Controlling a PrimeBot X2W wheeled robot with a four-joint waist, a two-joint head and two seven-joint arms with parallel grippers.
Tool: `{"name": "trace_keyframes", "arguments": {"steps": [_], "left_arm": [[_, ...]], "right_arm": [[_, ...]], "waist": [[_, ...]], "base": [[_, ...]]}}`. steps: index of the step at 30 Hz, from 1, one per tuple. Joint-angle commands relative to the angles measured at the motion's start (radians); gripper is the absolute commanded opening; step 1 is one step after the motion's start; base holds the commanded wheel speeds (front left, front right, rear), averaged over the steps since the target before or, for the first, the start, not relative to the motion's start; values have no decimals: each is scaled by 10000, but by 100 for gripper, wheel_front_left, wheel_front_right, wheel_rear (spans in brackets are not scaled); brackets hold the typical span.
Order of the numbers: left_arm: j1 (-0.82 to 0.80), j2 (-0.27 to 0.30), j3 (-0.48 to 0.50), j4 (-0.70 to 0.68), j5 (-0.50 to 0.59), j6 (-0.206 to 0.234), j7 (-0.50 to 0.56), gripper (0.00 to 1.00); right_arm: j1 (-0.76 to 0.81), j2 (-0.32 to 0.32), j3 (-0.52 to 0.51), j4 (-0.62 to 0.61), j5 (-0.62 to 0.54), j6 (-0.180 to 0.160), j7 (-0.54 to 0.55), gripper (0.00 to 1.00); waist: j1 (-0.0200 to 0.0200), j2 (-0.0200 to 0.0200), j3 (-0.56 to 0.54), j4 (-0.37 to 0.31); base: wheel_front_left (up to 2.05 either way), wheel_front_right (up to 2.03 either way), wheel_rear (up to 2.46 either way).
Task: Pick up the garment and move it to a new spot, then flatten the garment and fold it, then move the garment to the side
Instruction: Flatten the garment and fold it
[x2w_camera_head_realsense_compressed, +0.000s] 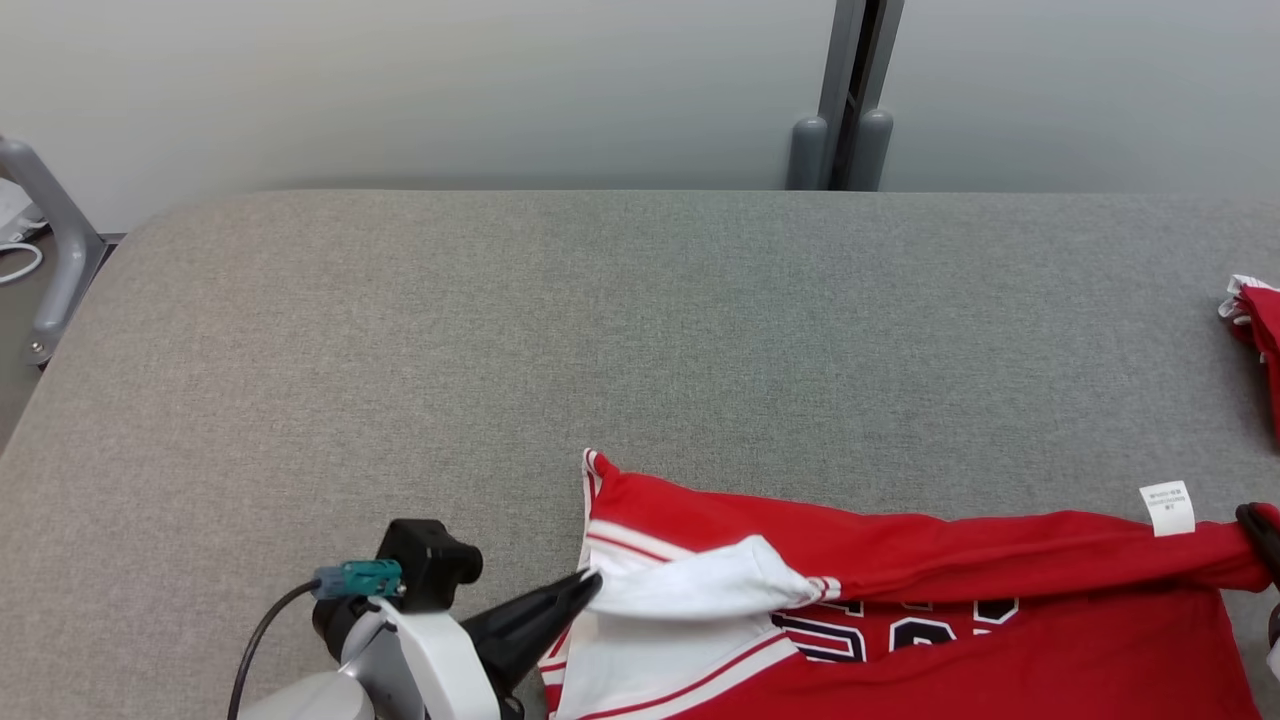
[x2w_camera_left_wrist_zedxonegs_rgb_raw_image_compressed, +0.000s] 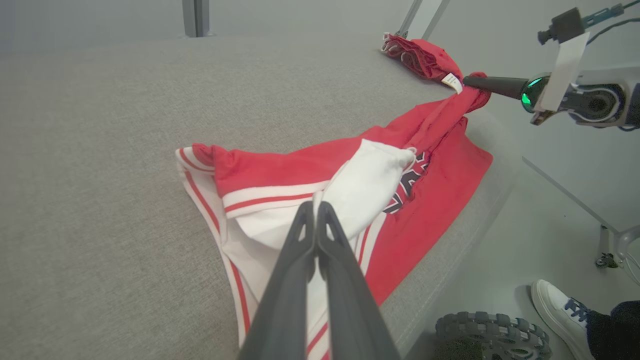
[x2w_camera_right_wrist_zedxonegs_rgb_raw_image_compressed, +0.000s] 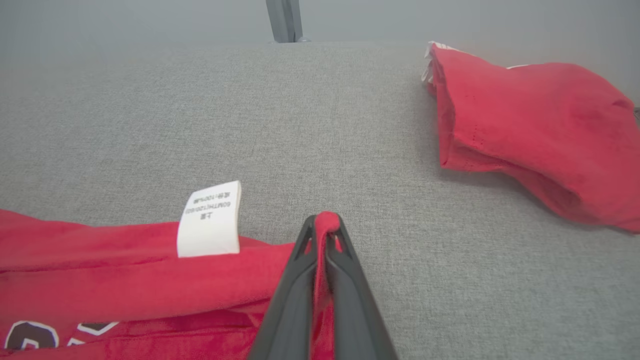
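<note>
The left gripper (x2w_camera_head_realsense_compressed: 588, 583) sits low and left of centre in the head view, its dark fingers pressed together and slanting up to the right, tips nipping the garment (x2w_camera_head_realsense_compressed: 1000, 640). Its pale wrist (x2w_camera_head_realsense_compressed: 430, 660) rises from the bottom edge. The right gripper (x2w_camera_head_realsense_compressed: 1262, 528) shows at the right edge, closed on the garment too. In the left wrist view that arm reaches in from the upper right, fingers level, pointing left
</note>
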Motion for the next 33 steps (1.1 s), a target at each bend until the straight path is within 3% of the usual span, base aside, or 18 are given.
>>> {"name": "trace_keyframes", "arguments": {"steps": [1, 11, 12, 13, 15, 16, 23, 33], "left_arm": [[117, 102, -56, -36, 51, -53, 84, 0], [257, 53, -653, 116, 471, 31, 659, 0], [266, 16, -704, 186, 526, 46, 681, 0], [291, -18, -748, 263, 571, 59, 731, 13], [321, -67, -839, 413, 683, 55, 882, 67], [337, -83, -872, 472, 712, 81, 954, 100], [433, -57, -795, 579, 798, 343, 857, 100], [411, -663, 652, 834, 756, 1323, -1361, 100]], "right_arm": [[101, -123, 81, -63, 78, -3, -3, 0], [335, -630, 953, -832, 851, -3, 596, 0], [360, -699, 1003, -892, 995, -3, 716, 38], [406, -742, 1061, -931, 1176, -3, 871, 100], [519, -812, 1183, -1079, 1494, -3, 1252, 100], [565, -869, 1201, -1144, 1721, -3, 1424, 100], [764, -1392, 1224, -1397, 2547, -3, 2172, 100], [418, -1303, 222, -1231, 2485, -3, 153, 100]], "waist": [[0, 0, 14, -6], [0, 0, 94, 20], [0, 0, 96, 25], [0, 0, 95, 27], [0, 0, 87, 30], [0, 0, 75, 27], [0, 0, -39, -13], [0, 0, -209, -88]], "base": [[0, 0, 0], [0, 0, 0], [0, 0, 0], [0, 0, 0], [0, 0, 0], [0, 0, 0], [0, 0, 0], [0, 0, 0]]}}
